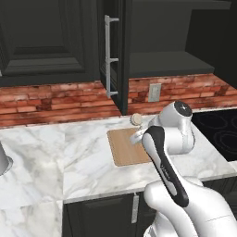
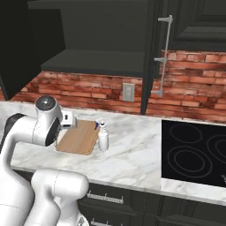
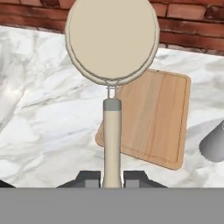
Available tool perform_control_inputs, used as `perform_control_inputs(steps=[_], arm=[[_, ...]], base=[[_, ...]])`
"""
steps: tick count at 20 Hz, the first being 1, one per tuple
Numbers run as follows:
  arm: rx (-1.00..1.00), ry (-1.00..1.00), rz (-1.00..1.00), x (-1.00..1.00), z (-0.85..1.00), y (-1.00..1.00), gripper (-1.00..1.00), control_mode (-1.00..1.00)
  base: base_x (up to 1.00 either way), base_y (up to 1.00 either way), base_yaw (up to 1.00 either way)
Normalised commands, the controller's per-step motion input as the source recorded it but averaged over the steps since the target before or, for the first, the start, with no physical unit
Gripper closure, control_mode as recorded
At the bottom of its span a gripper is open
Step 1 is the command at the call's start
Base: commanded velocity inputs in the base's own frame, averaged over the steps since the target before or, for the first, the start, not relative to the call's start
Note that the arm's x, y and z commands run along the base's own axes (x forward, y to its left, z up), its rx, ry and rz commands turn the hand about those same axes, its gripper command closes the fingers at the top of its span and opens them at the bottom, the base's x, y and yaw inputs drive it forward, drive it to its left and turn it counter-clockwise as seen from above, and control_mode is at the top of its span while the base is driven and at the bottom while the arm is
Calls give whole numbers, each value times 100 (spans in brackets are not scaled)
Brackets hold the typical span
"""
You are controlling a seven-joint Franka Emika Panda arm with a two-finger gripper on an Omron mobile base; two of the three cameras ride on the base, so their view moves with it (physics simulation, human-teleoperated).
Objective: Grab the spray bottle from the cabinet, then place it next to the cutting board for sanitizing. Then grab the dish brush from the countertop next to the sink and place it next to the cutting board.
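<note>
My gripper (image 3: 112, 177) is shut on the pale beige handle of the dish brush (image 3: 112, 131), whose round cream head (image 3: 112, 41) points away from the hand. In the left base view the brush head (image 1: 136, 119) hangs over the back edge of the cutting board (image 1: 128, 147), a light-brown wooden rectangle on the white marble countertop (image 1: 69, 152). The board (image 3: 153, 118) lies just below and right of the brush. The white spray bottle (image 2: 103, 137) stands upright on the counter, right beside the board (image 2: 79, 137). The cabinet (image 2: 101, 62) above stands open, its shelf bare.
The open cabinet door with its silver bar handle (image 1: 109, 55) juts out over the counter behind the board. A black cooktop (image 2: 194, 154) lies to the right. A wall outlet (image 1: 154, 92) sits in the red brick backsplash. A grey rounded shape (image 3: 214, 142) shows at the hand view's right edge.
</note>
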Motion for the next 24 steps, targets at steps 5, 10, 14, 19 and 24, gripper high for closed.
perform_control_inputs(steps=[5, 10, 14, 19, 24], arm=[[0, 3, 0, 52, -51, 41, 100, -100], [0, 5, 0, 53, -58, 46, 100, -100], [0, 2, 0, 44, -50, 55, 100, -100], [4, 0, 0, 38, -37, 40, 100, -100], [1, 1, -1, 35, -21, 32, 100, -100]], base=[[0, 0, 0], [0, 0, 0], [0, 0, 0], [0, 0, 0], [0, 0, 0]])
